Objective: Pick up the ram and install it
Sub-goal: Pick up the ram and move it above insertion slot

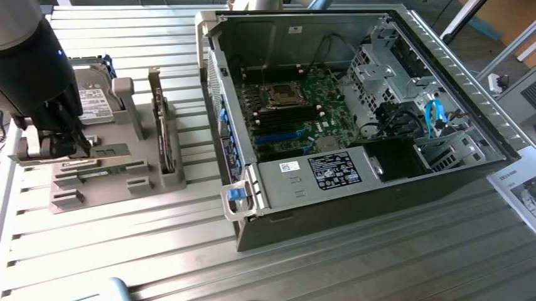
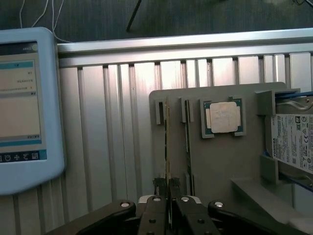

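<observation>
My gripper stands over the grey parts holder at the exterior view's left. Its fingers are shut near the middle of the ram, a narrow green stick that juts out toward the exterior view's right. In the wrist view the ram shows edge-on as a thin line running away from the gripper, with a black finger pressed against each side. A second green stick rests in the slot beside it. The open computer case lies at the right, its motherboard memory slots exposed.
On the holder are a silver hard drive, an upright card with a metal bracket and a processor chip. A pale blue tablet lies on the slatted metal table. Cables and drive cages crowd the case's right side.
</observation>
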